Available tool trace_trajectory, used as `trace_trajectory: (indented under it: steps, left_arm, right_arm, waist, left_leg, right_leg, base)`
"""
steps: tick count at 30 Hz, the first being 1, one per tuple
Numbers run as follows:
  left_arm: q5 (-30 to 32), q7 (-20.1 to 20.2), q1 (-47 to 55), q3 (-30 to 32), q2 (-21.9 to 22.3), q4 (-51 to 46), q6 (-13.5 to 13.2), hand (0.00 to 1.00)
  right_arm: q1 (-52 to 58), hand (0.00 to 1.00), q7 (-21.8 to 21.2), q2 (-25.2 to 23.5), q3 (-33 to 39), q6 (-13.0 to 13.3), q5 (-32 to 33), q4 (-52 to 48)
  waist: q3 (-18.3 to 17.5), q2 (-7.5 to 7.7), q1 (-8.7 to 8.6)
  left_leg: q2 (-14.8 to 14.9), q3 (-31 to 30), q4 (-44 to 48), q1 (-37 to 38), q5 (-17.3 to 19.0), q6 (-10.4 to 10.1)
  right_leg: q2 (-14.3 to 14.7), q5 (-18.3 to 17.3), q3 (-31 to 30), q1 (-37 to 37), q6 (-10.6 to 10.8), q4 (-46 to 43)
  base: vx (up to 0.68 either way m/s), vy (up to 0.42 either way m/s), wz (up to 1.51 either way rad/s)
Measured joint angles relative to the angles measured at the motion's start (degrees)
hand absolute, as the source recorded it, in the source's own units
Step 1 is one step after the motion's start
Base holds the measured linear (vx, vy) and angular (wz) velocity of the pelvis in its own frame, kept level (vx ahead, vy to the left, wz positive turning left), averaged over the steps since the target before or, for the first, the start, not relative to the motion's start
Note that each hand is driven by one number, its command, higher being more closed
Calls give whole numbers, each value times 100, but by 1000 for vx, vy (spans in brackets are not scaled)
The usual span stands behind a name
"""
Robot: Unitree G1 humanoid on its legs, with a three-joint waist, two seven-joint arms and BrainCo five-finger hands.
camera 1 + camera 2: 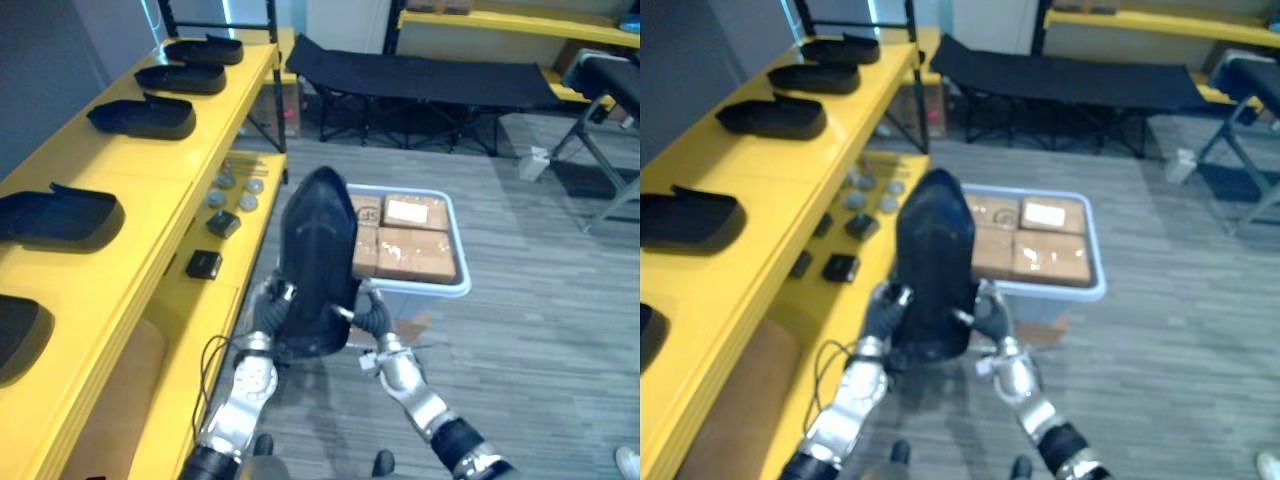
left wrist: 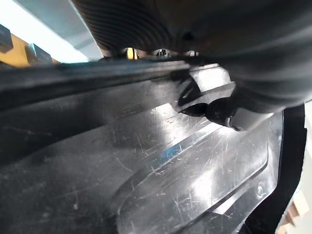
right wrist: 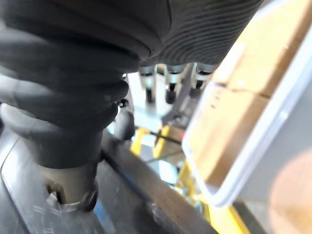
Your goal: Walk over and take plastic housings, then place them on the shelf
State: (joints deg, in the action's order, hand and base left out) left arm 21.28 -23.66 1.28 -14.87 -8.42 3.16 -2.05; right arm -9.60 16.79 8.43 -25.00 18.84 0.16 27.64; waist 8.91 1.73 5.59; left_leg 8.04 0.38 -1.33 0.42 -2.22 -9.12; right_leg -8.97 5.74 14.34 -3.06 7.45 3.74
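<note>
okay, carrying step: black plastic housing [image 1: 318, 260] upright out front, left hand [image 1: 268, 305] pinching its rim, right hand [image 1: 372, 312] bracing it, fingers near straight; next, swing left, lay it on the yellow shelf [image 1: 120, 165] where bare.

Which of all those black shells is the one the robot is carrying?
Beside the long yellow shelf, in front of the white bin of cardboard boxes, one black housing stands on end between the left hand and right hand. The other housings lie flat on the shelf top.
</note>
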Motion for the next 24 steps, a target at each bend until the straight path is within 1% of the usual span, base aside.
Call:
trace_trajectory:
  steps: [1, 2, 5, 7, 9, 11, 13, 15, 16, 18, 19, 20, 21, 22, 24]
  left_arm:
    - [182, -109, 81, 236, -5, -2, 68, 100]
    - [236, -224, 149, 495, -10, 0, 174, 100]
    - [405, -514, 300, 915, -21, 1, 378, 100]
    - [454, -778, 513, 1265, -16, 5, 522, 100]
    - [476, -974, 641, 1493, -14, 49, 592, 100]
    - [571, -1156, 728, 1723, -8, 114, 624, 100]
    - [630, -1364, 803, 1940, -2, 174, 657, 100]
    - [623, -1446, 798, 2076, 4, 237, 653, 100]
    - [595, -1548, 800, 2232, 9, 330, 618, 100]
    - [548, -1588, 800, 2333, 36, 374, 567, 100]
    - [209, -1603, 805, 2480, 126, 379, 375, 100]
    - [-103, -1596, 807, 2581, 270, 350, 187, 100]
    - [-329, -1574, 817, 2602, 339, 324, 84, 100]
    - [-640, -1480, 870, 2618, 462, 218, -39, 100]
    - [-1270, -1165, 1075, 2586, 734, -198, -399, 100]
  right_arm:
    - [120, 0, -137, 34, 201, 19, 287, -212]
    - [241, 0, -258, 126, 422, 69, 499, -453]
    - [486, 0, -508, 329, 807, 131, 956, -995]
    - [714, 0, -697, 369, 1237, 278, 1321, -1433]
    - [781, 0, -704, 359, 1495, 337, 1387, -1659]
    - [884, 0, -696, 338, 1726, 341, 1392, -1873]
    - [1070, 0, -721, 288, 1980, 342, 1657, -1963]
    - [1178, 0, -847, 236, 2163, 340, 1999, -1978]
    - [1251, 0, -947, 169, 2309, 340, 2364, -1978]
    - [1299, 0, -968, 122, 2414, 344, 2479, -1978]
    - [1407, 0, -1061, -9, 2656, 345, 2667, -1977]
    - [1493, 0, -1086, -105, 2796, 339, 2705, -1976]
    - [1538, 0, -1084, -159, 2856, 330, 2707, -1974]
    - [1615, 0, -1089, -237, 2930, 312, 2706, -1969]
    - [1735, 0, -1251, -415, 3100, 267, 2718, -1926]
  waist:
    - [0, -1, -12]
    - [3, -4, -22]
    - [3, -5, -29]
    - [4, -8, -59]
    - [3, -7, -80]
    - [3, -7, -150]
    - [-26, -23, -178]
    - [-46, -46, -200]
    - [-61, -72, -266]
    - [-69, -85, -295]
    - [-81, -105, -315]
    - [-90, -116, -318]
    - [-103, -124, -318]
    - [-140, -130, -318]
    - [-191, -143, -322]
  left_leg:
    - [1, 10, 1, 1, 7, -2]
    - [1, 15, 1, 3, 11, -3]
    - [-1, 36, -1, 25, 25, 0]
    - [-20, 103, -4, 57, 43, 8]
    - [-26, 195, -6, 65, 55, 16]
    - [-27, 246, -13, 85, 61, 21]
    - [-23, 338, -20, 169, 103, 21]
    - [-32, 351, -22, 184, 112, 23]
    - [-32, 363, -30, 199, 115, 22]
    - [-32, 369, -35, 209, 116, 22]
    - [-31, 382, -51, 233, 117, 21]
    - [-34, 386, -62, 251, 118, 22]
    - [-34, 384, -69, 256, 118, 22]
    - [-34, 383, -90, 256, 117, 22]
    - [-39, 371, -108, 265, 117, 22]
  right_leg:
    - [2, 0, -13, 8, 1, 0]
    - [4, -1, -18, 12, 2, 0]
    - [9, -4, -36, 10, 5, 0]
    - [9, -12, -54, 23, 6, 0]
    - [3, -11, -137, 84, 7, -5]
    - [2, -8, -182, 104, 8, -6]
    - [3, -9, -282, 92, 8, -4]
    - [-3, -7, -315, 99, 10, -1]
    - [-3, -7, -324, 94, 11, 5]
    - [-1, -6, -328, 89, 11, 12]
    - [0, -2, -332, 69, 17, 39]
    - [0, 2, -331, 43, 21, 64]
    - [0, 1, -329, 40, 21, 65]
    - [0, 1, -327, 45, 21, 66]
    - [-4, 0, -316, 28, 22, 66]
  base:
    - [14, 0, -4]
    - [15, 1, -4]
    - [14, 4, -3]
    - [23, 21, -7]
    - [12, 22, -19]
    - [13, 11, -17]
    - [21, 10, -20]
    - [16, 7, -13]
    - [13, 1, -5]
    - [7, -1, -2]
    - [0, 0, 0]
    - [0, 0, 0]
    - [0, 0, 0]
    - [0, 0, 0]
    - [15, -7, 3]
